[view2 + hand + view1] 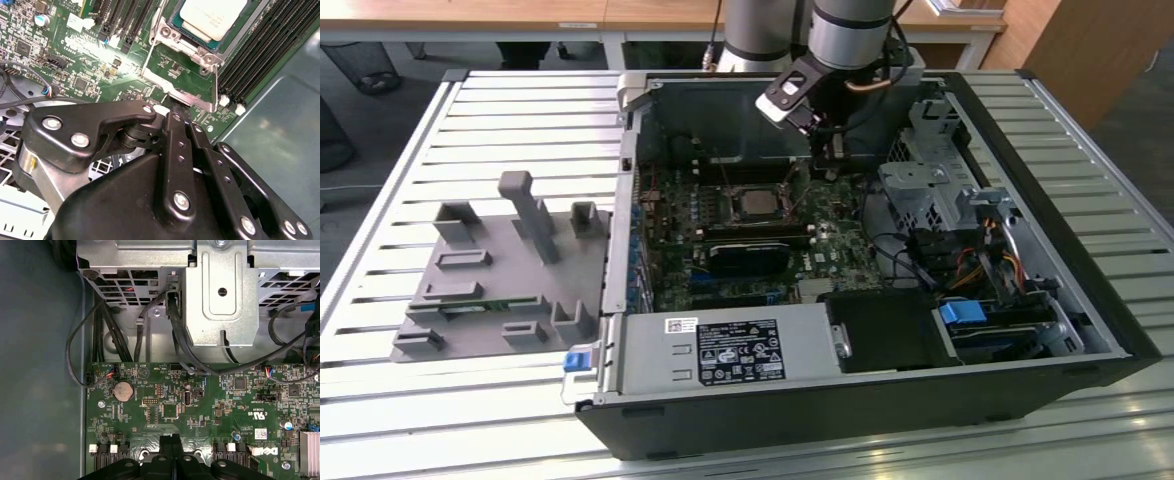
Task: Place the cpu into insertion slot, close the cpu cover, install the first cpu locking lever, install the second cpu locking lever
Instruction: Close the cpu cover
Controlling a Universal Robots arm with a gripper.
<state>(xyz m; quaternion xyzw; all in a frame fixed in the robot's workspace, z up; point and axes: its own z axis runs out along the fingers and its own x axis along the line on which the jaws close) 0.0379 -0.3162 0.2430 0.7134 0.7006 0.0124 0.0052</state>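
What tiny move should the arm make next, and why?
Probably tip the cover over toward the chip: the chip is already seated, the cover lies open beside it, and the shut hand is at the cover's free edge.

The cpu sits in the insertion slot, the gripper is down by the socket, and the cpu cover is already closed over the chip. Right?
No. The cpu cover is open, swung off the cpu, green board showing through its cut-out, as the second wrist view shows. The cpu does sit in the insertion slot, with the gripper by the socket.
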